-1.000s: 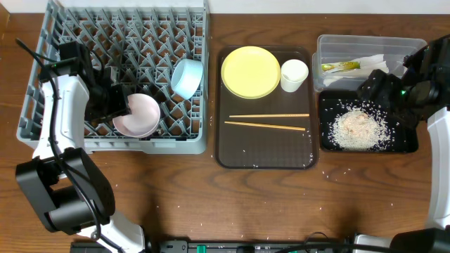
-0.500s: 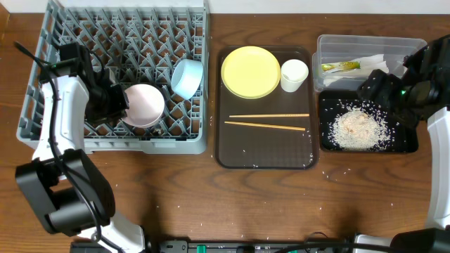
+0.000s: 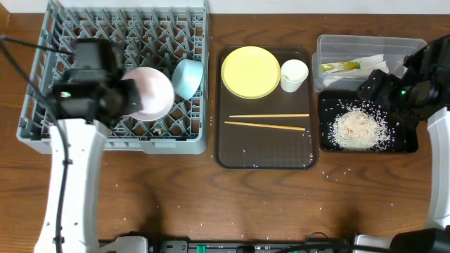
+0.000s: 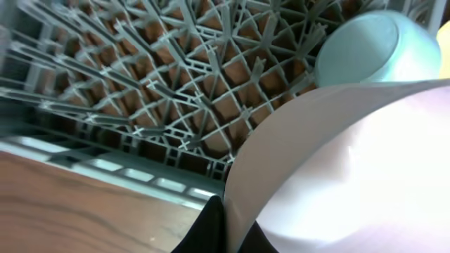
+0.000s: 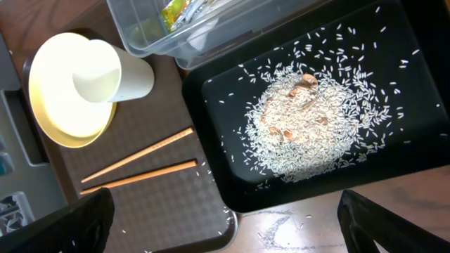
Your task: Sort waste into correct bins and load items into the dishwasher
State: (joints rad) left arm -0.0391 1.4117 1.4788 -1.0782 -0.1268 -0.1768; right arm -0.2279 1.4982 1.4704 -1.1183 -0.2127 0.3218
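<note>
Resting in rack point(image 3: 140, 28), seemingly: blue bowl point(image 3: 188, 77)

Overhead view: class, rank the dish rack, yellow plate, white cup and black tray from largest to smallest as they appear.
1. dish rack, clearly largest
2. black tray
3. yellow plate
4. white cup, smallest

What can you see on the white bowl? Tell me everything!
The white bowl is round, smooth and pale, a little pinkish, and looks like plastic or ceramic. It is held up over the rack, right beside the blue bowl; whether the two touch is unclear. The left gripper pinches its thin rim between dark fingers.
</note>
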